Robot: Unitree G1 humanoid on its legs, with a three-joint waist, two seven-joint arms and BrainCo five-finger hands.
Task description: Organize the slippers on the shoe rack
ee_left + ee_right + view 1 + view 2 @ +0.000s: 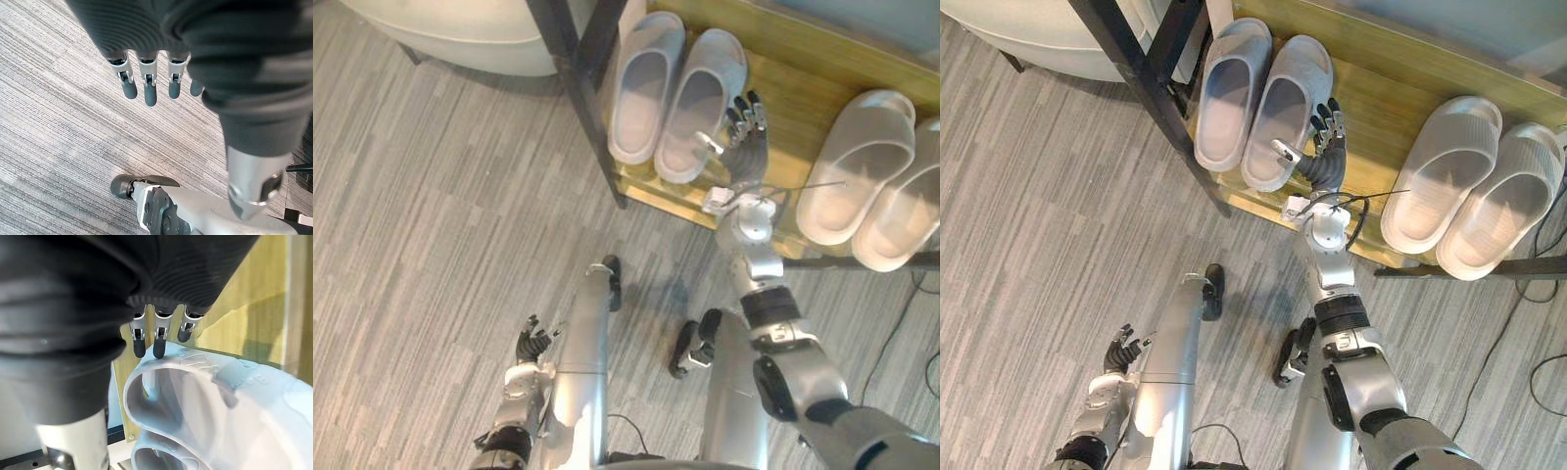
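A pale lilac pair of slippers (644,83) lies side by side at the left end of the wooden shoe rack shelf (793,88). My right hand (744,142) rests on the shelf just right of that pair's right slipper (1283,108). It is open, and its straight fingers (156,340) touch that slipper's rim (205,396). A cream pair (1440,171) lies at the shelf's right end. My left hand (530,343) hangs low over the floor, open and holding nothing, its fingers (149,83) pointing down.
A black frame post (592,88) of the rack slants down past the lilac pair's left side. A white rounded object (460,29) stands on the floor at the upper left. Grey striped flooring (440,215) spreads in front of the rack.
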